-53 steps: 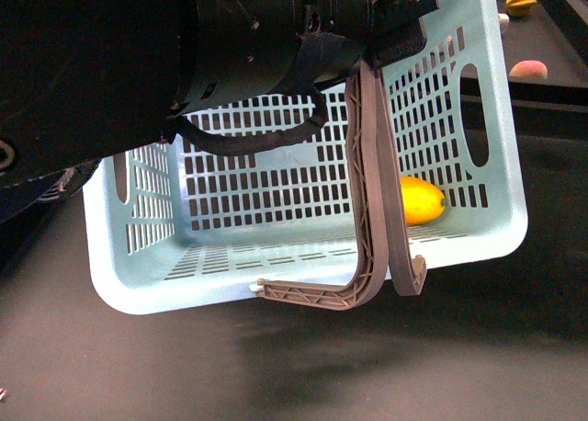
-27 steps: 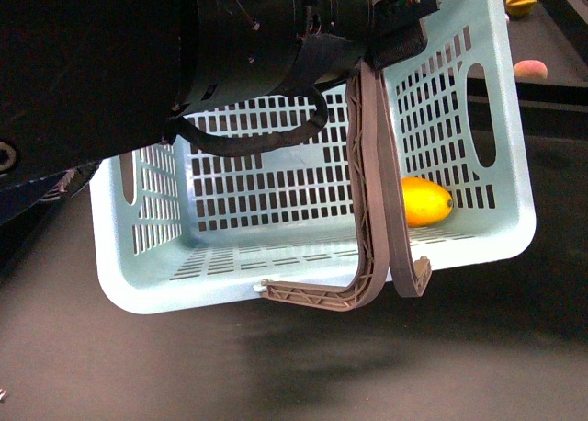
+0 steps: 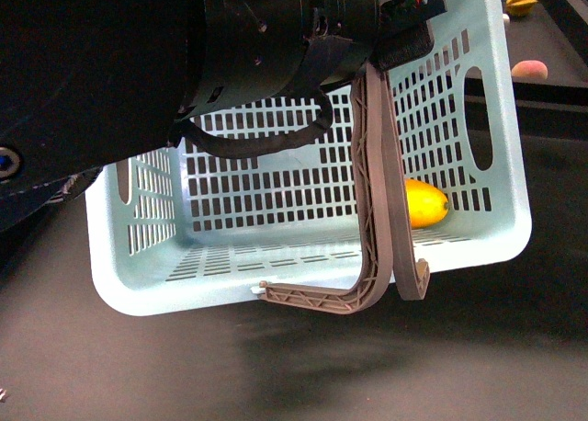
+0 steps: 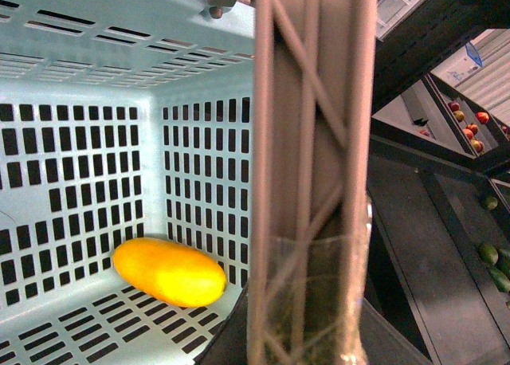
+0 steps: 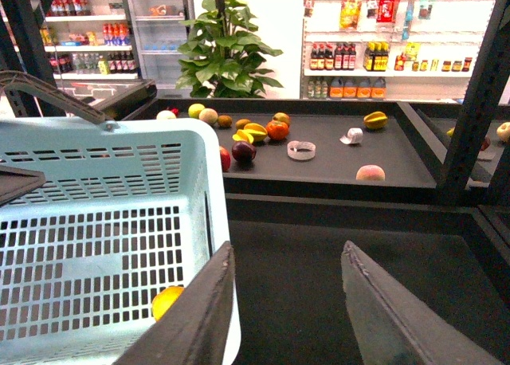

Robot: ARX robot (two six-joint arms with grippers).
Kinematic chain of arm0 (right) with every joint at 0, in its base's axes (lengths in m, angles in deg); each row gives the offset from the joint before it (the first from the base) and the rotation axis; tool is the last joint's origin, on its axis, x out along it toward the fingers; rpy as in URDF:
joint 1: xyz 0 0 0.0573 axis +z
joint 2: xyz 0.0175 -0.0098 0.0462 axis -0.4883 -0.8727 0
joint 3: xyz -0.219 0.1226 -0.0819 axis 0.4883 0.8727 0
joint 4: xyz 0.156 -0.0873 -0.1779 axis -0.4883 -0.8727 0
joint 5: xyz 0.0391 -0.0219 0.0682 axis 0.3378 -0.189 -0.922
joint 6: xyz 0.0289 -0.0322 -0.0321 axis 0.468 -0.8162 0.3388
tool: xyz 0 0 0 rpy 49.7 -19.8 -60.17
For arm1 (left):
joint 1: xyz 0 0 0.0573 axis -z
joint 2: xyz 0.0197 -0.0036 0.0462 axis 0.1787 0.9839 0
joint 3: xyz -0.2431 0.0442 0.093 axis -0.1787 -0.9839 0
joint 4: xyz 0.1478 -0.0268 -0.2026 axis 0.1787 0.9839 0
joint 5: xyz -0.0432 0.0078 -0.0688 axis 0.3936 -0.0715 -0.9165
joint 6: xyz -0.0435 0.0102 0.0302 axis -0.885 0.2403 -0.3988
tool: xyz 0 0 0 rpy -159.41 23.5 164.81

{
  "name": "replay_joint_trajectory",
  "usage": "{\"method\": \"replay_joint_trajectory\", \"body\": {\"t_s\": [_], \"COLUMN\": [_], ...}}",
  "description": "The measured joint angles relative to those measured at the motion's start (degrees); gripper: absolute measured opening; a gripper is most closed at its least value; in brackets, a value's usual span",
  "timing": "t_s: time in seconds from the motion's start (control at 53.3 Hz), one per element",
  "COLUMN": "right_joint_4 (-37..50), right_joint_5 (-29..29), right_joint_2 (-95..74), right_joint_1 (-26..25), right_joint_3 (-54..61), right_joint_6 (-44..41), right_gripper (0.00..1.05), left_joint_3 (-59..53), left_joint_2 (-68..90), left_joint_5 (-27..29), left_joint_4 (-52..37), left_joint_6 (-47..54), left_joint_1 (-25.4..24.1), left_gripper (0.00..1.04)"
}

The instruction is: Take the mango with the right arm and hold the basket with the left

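Mango lies inside the basket, flat on the slotted floor, tucked in the near corner by the basket's right wall. Its long axis runs roughly along the basket's near wall, and it touches or nearly touches both walls; I can't tell which.

Left pincer sits above the basket's middle, closed on both grey handles. They hang straight down from it, and the left wrist view shows them running right through the grip. The basket is tilted and looks lifted clear of the dark tabletop.

Right pincer is outside the basket, just beyond the right wall, jaws wide apart and holding nothing. From it the mango shows low down through the open top, so no wall stands between the two.

Judgement: the mango is already in the basket and the hold is on. The right arm is the nearer one, but any reach must go over the rim, not through the side.
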Motion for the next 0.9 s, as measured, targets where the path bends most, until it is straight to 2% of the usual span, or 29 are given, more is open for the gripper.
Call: {"method": "replay_joint_trajectory", "body": {"t_s": [0.131,0.563,0.657,0.901], "right_joint_4": [-3.9,-12.3,-20.9,-21.7], "right_joint_5": [0.2,0.2,0.1,0.1], "right_joint_2": [4.1,12.4,19.1,21.5], "right_joint_1": [0.0,0.0,0.0,0.1], "right_joint_3": [0.0,0.0,-0.1,-0.1], "right_joint_6": [-0.4,-0.4,-0.4,-0.4], "right_gripper": [0.01,0.02,0.02,0.02], "left_joint_3": [0.0,0.0,0.0,0.0], "left_joint_2": [0.0,0.0,0.0,0.0], "left_joint_5": [0.0,0.0,0.0,0.0], "left_joint_4": [0.0,0.0,0.0,0.0], "left_joint_6": [0.0,0.0,0.0,0.1], "left_joint_1": [0.0,0.0,0.0,0.0], "left_gripper": [0.06,0.06,0.06,0.06]}}
